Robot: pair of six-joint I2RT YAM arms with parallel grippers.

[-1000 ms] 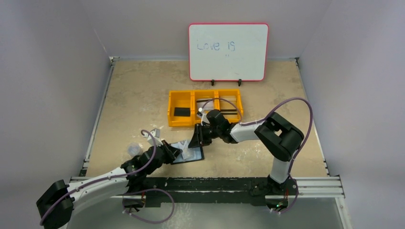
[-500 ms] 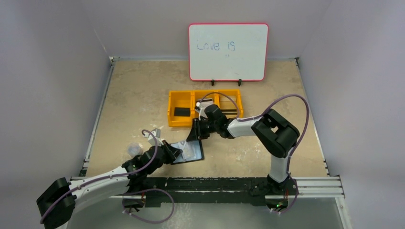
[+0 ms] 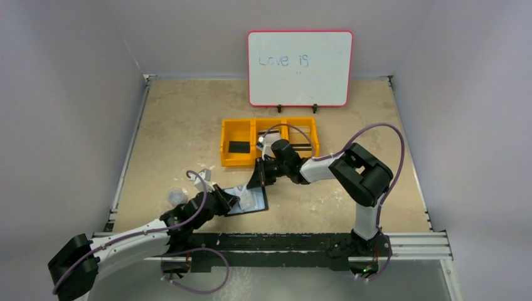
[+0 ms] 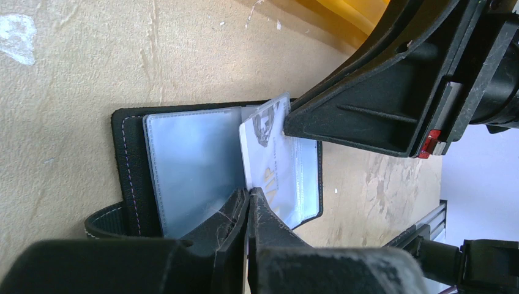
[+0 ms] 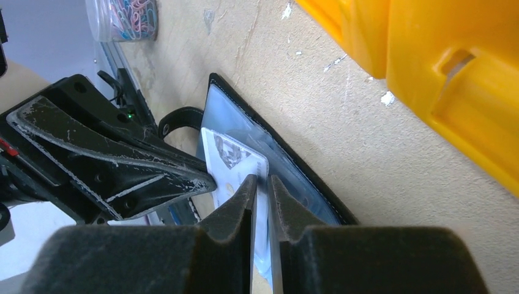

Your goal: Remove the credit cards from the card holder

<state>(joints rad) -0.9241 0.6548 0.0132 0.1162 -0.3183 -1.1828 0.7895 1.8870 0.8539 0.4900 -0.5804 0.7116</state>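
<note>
So, the card holder [image 4: 131, 171] is laid open and flat on the worktop [image 3: 182, 125], near the yellow tray [image 3: 268, 120], with its clear pockets facing up. One credit card [image 4: 266, 159] is seen poking partway out of a pocket by the fold, printed side up. The left pincer [image 4: 248, 199] is clenched tight on the edge of that card. The right pincer [image 5: 260, 184] is closed to a thin slit, and the card's free end looks to be pinched in it.
</note>
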